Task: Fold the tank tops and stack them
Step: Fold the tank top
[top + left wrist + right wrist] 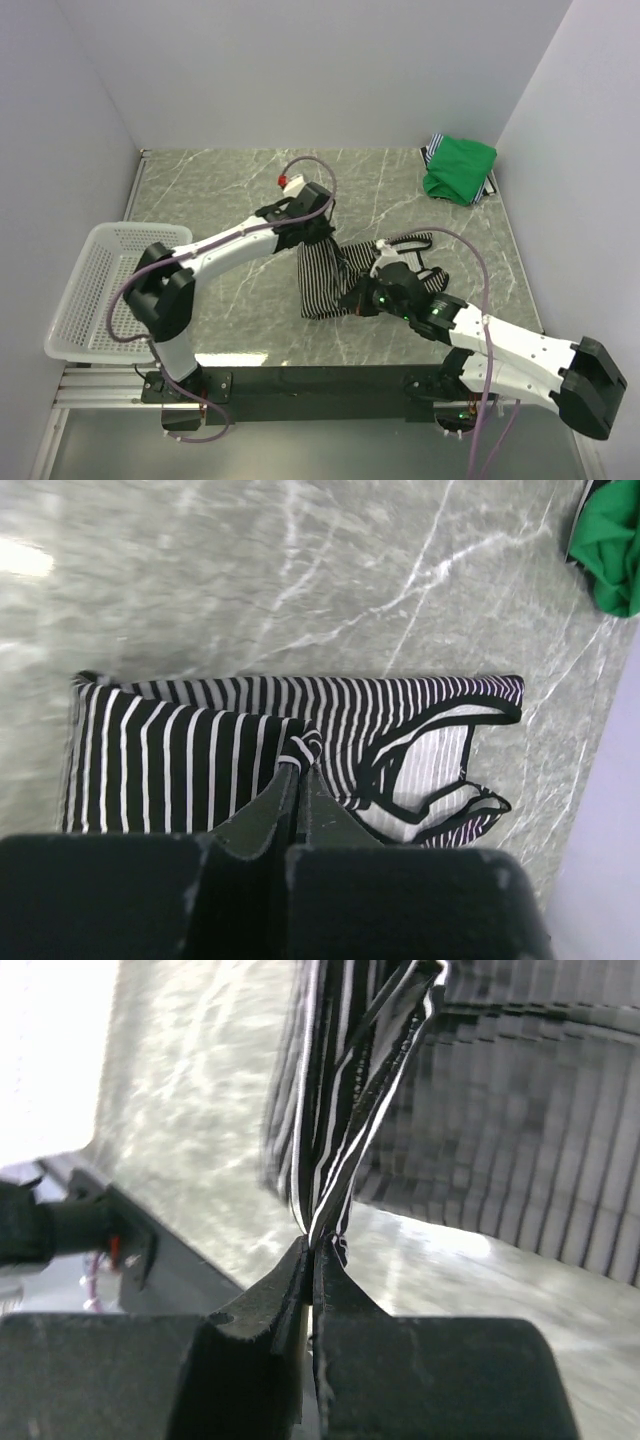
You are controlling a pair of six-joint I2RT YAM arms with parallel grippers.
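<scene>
The striped tank top (322, 280) lies near the middle of the desk (230, 185), and both arms have hold of it. Seen from above, its long axis runs roughly from 8 o'clock, where the body of the cloth lies, towards 2 o'clock, where the dark-edged straps (415, 245) trail off.

The left jaws are pressed together on a small pucker of cloth at the top's 11 o'clock edge. In the left wrist view that pinch sits just ahead of the fingertips, with the rest of the top spread flat beyond it. The right jaws are also shut, pinching a gathered bunch of stripes at the 7 o'clock side; the right wrist view shows this bunch lifted off the surface and hanging in folds. The two grips sit on opposite long edges, so the fold in hand probably turns on carrying one edge across to the other.

The green tank top (460, 170) lies bundled at 1 o'clock, in the far right corner, well apart from the jaws and nearer the right arm. A striped edge shows beneath it.

The desk is grey-green with pale marble veining, smooth and faintly glossy. A white mesh basket (105, 290) sits at 9 o'clock. Plain white walls (320, 70) close in three sides.
</scene>
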